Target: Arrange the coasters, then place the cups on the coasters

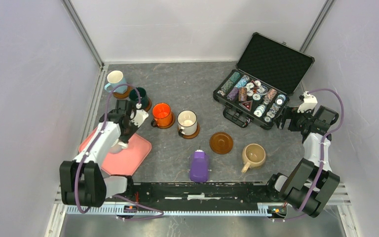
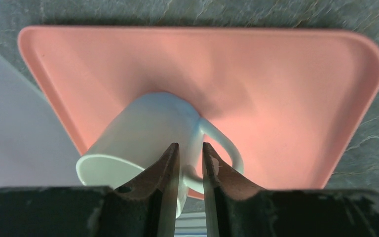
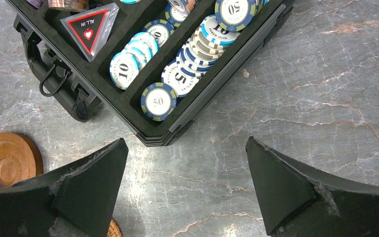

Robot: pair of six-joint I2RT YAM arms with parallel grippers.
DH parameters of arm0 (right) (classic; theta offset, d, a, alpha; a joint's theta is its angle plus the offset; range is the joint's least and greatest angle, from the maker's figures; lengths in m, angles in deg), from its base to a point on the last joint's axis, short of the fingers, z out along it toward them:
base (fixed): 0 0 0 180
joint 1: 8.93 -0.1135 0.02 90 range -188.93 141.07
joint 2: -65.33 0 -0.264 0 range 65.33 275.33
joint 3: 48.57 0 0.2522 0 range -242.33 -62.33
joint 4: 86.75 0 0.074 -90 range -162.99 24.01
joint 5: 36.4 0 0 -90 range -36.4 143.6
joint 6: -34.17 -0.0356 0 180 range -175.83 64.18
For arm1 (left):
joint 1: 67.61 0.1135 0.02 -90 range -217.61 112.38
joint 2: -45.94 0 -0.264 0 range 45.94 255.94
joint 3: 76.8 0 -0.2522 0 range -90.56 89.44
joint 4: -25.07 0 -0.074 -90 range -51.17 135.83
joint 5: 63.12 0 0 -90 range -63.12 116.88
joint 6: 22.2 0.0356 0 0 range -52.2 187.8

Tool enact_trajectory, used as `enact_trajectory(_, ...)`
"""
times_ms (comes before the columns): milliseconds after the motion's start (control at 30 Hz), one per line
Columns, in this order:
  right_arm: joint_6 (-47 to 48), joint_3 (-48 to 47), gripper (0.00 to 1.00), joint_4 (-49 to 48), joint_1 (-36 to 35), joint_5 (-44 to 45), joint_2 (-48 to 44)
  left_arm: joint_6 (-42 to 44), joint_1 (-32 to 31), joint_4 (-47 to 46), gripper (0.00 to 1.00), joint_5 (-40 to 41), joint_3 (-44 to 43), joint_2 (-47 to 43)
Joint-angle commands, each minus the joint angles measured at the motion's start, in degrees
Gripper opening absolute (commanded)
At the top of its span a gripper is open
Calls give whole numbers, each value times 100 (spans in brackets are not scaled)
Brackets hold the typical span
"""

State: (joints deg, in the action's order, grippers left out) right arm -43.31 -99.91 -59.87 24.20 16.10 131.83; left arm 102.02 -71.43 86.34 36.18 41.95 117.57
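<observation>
My left gripper [image 2: 190,144] is shut on the plain white cup [image 2: 143,128], its fingers pinching the handle. The cup tilts over the pink tray [image 2: 276,89]. In the top view the left gripper [image 1: 124,142] hangs over that tray and hides most of the cup. The light blue [image 1: 115,79], dark green [image 1: 139,95], orange [image 1: 162,114] and cream [image 1: 187,121] cups each stand on a dark coaster. One dark coaster [image 1: 221,142] lies bare, with the beige cup [image 1: 253,155] beside it. My right gripper [image 3: 186,139] is open and holds nothing.
An open black poker-chip case [image 1: 256,91] stands at the back right, its corner [image 3: 163,133] just beyond my right fingertips. A purple oblong device [image 1: 199,166] lies near the front middle. A woven edge [image 3: 112,229] peeks out under my right gripper's left finger.
</observation>
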Motion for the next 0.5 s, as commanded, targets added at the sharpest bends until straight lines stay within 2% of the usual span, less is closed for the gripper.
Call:
enact_trajectory(0, 67, -56, 98, -21, 27, -135, 49, 818, 93, -248, 31, 543, 296, -431)
enact_trajectory(133, 67, -56, 98, -8, 27, -162, 47, 1314, 199, -654, 38, 929, 646, -760)
enact_trajectory(233, 67, -65, 98, -9, 23, -195, 47, 1324, 321, -637, 44, 958, 630, -948)
enact_trajectory(300, 62, -81, 98, 5, 26, -223, 49, 1156, 372, -534, 54, 870, 502, -1101)
enact_trajectory(367, 67, -83, 98, 15, 27, -245, 40, 794, 373, -216, 71, 668, 252, -1257)
enact_trajectory(467, 59, -83, 98, 12, 27, -258, 30, 125, 373, 211, 82, 485, -139, -1436)
